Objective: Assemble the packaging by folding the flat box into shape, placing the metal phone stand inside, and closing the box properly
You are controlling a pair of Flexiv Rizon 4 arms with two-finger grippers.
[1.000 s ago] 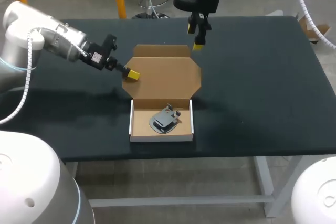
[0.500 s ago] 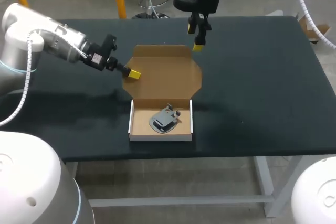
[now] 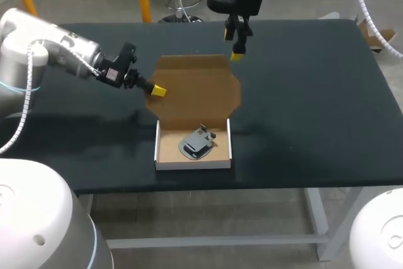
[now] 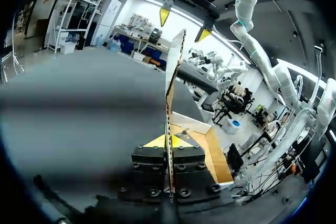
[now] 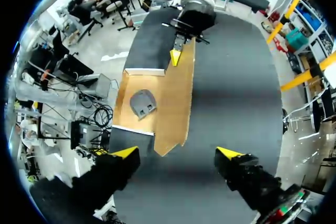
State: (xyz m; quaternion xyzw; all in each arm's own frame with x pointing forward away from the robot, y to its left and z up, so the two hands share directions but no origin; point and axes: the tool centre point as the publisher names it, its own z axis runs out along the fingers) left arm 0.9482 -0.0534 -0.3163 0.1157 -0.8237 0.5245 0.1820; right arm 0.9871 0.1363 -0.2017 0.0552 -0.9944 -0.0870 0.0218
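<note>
The open lid [image 3: 198, 92] of the box [image 3: 193, 165] is pinched at its side edge between the fingers of the left tool [image 4: 170, 141]. This tool appears to be closed on the cardboard, though the contact is seen only edge-on. The right tool [image 5: 177, 155] is held above the lid's far edge, fingers spread wide. Ahead of it, the phone stand [image 5: 143, 102] is seen lying in the box, which rests on the tabletop [image 3: 302, 92].
</note>
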